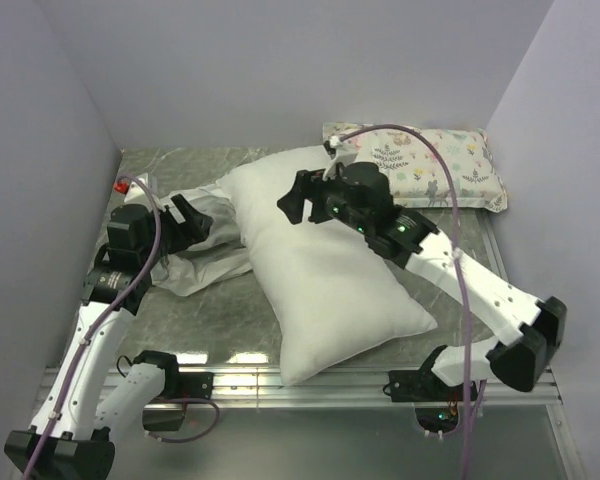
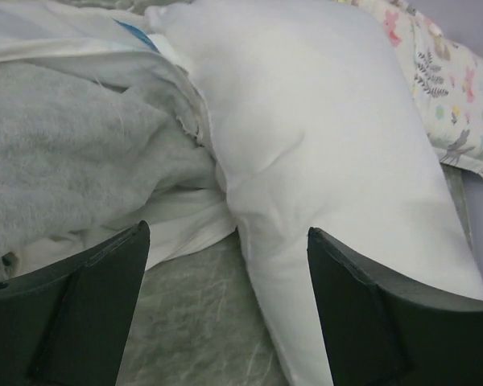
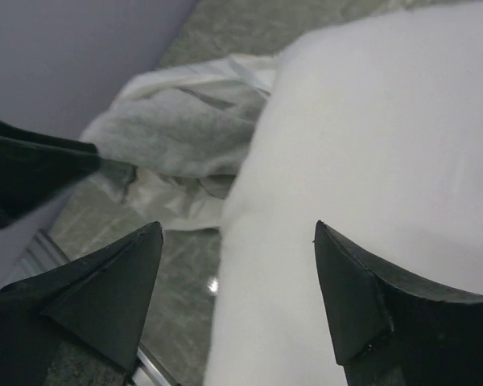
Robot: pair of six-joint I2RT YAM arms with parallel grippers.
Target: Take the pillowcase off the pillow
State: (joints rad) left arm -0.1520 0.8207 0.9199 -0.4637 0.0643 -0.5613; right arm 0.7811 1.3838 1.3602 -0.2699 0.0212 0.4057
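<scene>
The white pillow (image 1: 325,275) lies bare and slantwise across the middle of the table. The pillowcase (image 1: 205,258) is crumpled on the table at its left side, grey plush and white lining showing, touching the pillow's left edge. My left gripper (image 1: 187,225) is open and empty well above the pillowcase; in its wrist view (image 2: 229,265) the pillowcase (image 2: 72,153) is on the left and the pillow (image 2: 330,137) on the right. My right gripper (image 1: 298,205) is open and empty over the pillow's far end; its wrist view (image 3: 237,273) shows the pillow (image 3: 386,145) and the pillowcase (image 3: 177,121).
A pastel animal-print pillow (image 1: 430,165) lies at the back right against the wall, also in the left wrist view (image 2: 459,96). A small red part of my left arm shows at the far left. Walls close in on three sides. A metal rail (image 1: 310,385) runs along the front edge.
</scene>
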